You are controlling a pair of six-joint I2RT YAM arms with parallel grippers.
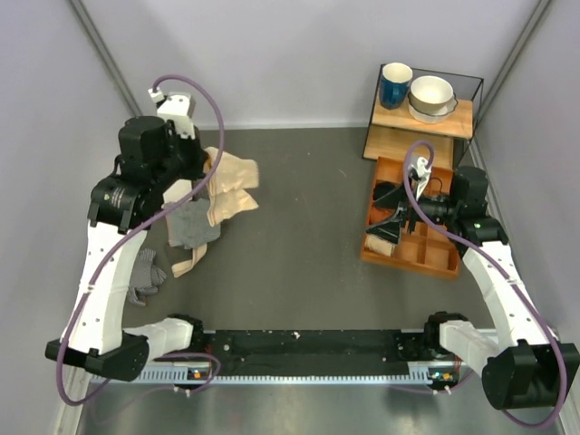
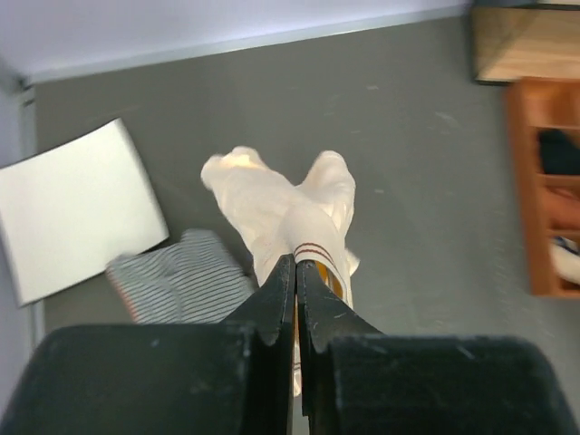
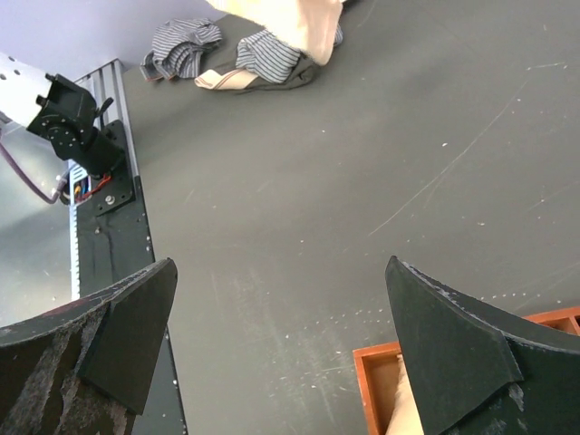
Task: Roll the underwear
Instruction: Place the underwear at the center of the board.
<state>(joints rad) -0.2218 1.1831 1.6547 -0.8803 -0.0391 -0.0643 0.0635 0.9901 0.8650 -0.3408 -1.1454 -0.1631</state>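
The left end effector [image 2: 295,265] grips the underwear [image 2: 272,201] bunched beyond its tips, seemingly mid-pickup; next it likely needs laying flat.

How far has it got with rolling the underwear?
Done: nothing looks rolled; the underwear is a loose, crumpled shape. In hand: the left gripper is shut on one edge of it, beside a striped grey cloth. The right gripper is open and holds nothing, over the table by the tray. Left: the whole roll.
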